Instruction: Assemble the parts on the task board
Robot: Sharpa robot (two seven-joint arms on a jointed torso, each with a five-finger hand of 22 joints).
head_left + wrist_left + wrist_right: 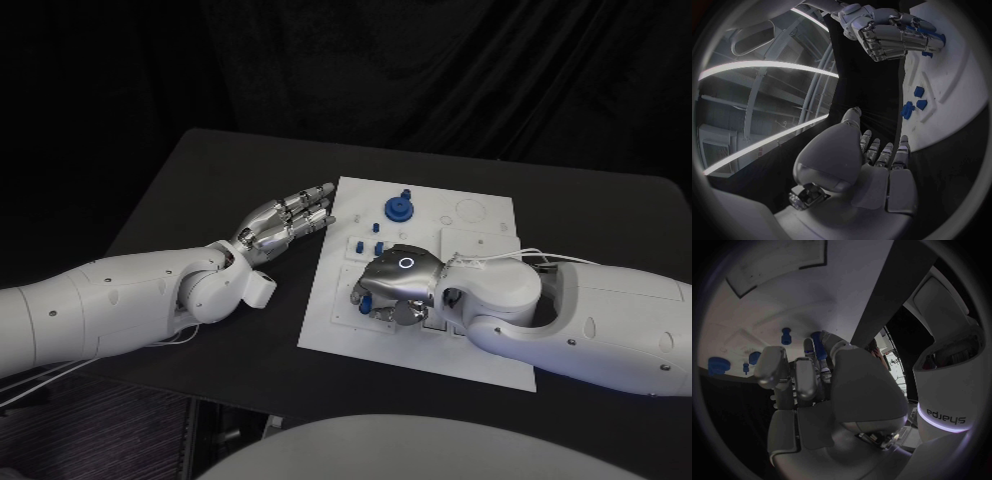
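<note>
A black table (188, 190) is standing under everything, its dark top stretching out past the white plate on every side. Behind it a black curtain (433, 70) is hanging in soft folds, closing off the whole background beyond the table's far edge.

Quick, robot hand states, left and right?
Left robot hand: open, fingers extended, holding nothing.
Right robot hand: over the task board; nearly closed, a blue peg at its fingertips.
</note>
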